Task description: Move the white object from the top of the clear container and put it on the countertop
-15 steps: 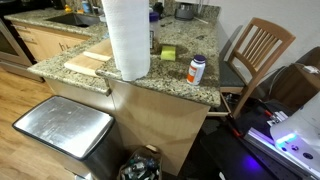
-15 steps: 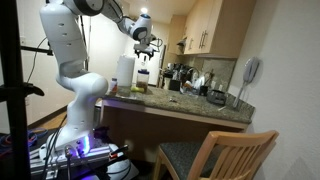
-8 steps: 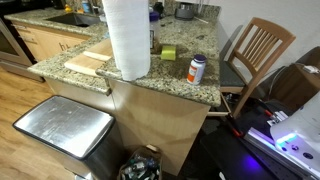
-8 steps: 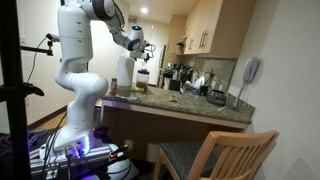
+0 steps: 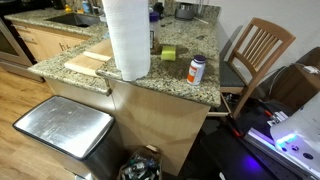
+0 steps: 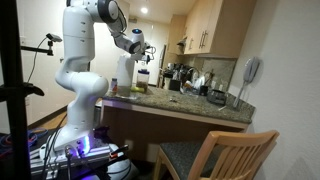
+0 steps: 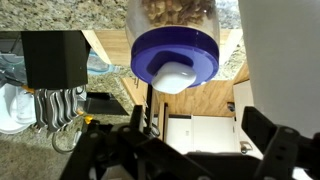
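**Left:** black box [image 7: 52, 58] with wire utensils [image 7: 50, 105] below it, both clear of the container.

**Centre:** clear container [image 7: 175, 15] of nuts with a blue lid [image 7: 150, 55], seen over a wooden cutting board [image 7: 108, 45] near a corner of the countertop [image 5: 170, 82].
- The white object [image 7: 178, 75] rests on the lid, untouched.
- The gripper [image 7: 190, 150] hangs above it, fingers spread wide with nothing between them.

**Right:** paper towel roll [image 7: 285, 50], just beside the container.

**Hazards, as judged:**
- The object looks small, rounded and smooth. An off-centre pinch could squirt it off the lid, perhaps over the counter's edge.
- Too deep a descent would press on the lid and might tip the tall container.
- The finger on the towel-roll side has little room.

**Views:**
- Only the wrist view shows the white object and the finger spread.
- An exterior view shows the gripper [image 6: 146, 52] well up over the container [image 6: 143, 80].
- In an exterior view, the roll [image 5: 127, 35] partly hides the container, and the gripper is out of sight. That view does show free granite by a green sponge [image 5: 167, 52] and a pill bottle [image 5: 196, 69] near the front edge.
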Motion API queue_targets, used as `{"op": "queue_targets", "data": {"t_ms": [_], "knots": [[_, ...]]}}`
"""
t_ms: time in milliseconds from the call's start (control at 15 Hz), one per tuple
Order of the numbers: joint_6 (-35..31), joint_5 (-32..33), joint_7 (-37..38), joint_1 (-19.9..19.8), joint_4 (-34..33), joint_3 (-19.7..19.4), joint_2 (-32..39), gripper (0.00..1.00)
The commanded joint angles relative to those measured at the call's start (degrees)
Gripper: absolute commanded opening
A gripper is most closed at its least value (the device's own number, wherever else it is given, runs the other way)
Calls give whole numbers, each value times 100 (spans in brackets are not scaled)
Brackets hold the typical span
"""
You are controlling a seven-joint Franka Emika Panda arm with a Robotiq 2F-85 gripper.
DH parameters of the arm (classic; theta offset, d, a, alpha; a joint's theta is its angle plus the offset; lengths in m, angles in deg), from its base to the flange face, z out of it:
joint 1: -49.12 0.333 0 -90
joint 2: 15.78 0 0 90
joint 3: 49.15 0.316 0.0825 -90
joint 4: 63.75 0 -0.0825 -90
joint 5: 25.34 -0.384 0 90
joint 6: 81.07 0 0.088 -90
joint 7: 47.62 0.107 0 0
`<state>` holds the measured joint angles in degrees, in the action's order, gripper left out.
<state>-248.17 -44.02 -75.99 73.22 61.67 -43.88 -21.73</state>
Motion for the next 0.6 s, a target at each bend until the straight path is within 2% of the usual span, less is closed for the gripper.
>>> {"op": "queue_targets", "data": {"t_ms": [0,333,533], "knots": [[-305,31,148,-38,-11,-1,355,100],[-1052,-63,298,34,-224,27,890,100],[-1264,-70,376,49,-281,46,1057,100]]}}
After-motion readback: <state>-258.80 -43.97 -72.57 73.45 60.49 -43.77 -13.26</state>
